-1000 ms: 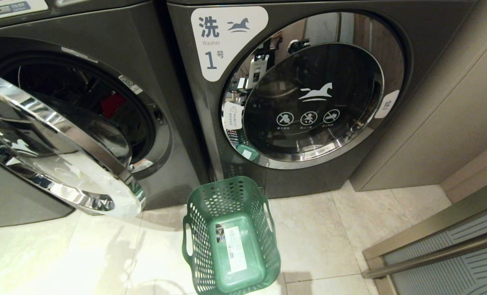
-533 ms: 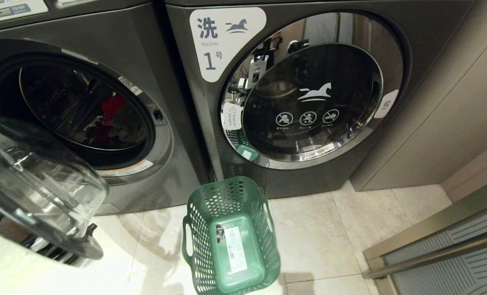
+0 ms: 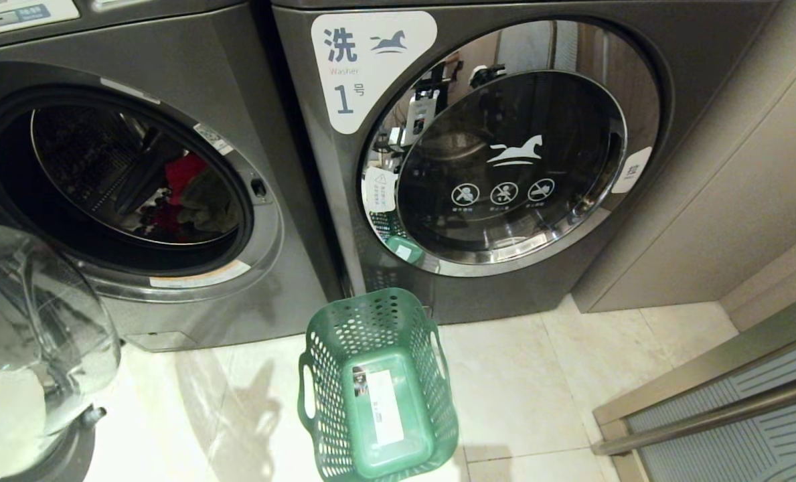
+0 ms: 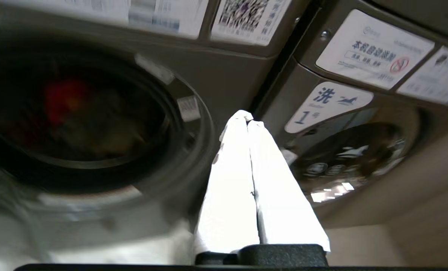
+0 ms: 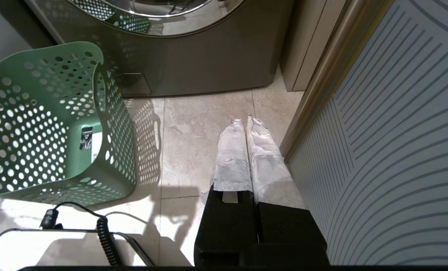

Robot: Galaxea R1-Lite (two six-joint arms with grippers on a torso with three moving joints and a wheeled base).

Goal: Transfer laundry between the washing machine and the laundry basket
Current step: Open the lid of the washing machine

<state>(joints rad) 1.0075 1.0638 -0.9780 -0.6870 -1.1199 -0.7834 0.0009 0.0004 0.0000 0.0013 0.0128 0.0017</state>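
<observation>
Soft, light, crumpled bright red cloth laundry (image 3: 185, 173) in the open dark grey front-loading washer drum (image 3: 136, 181), far left: pinch a raised fold; left pincer (image 4: 249, 119) closed, empty.

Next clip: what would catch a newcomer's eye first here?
The open washer at left, its glass door swung down toward the lower left corner, with red laundry showing inside the drum. Next, the empty green basket on the floor in front of the closed machine marked 1. The left gripper points at the washer front with fingers shut, holding nothing.
</observation>
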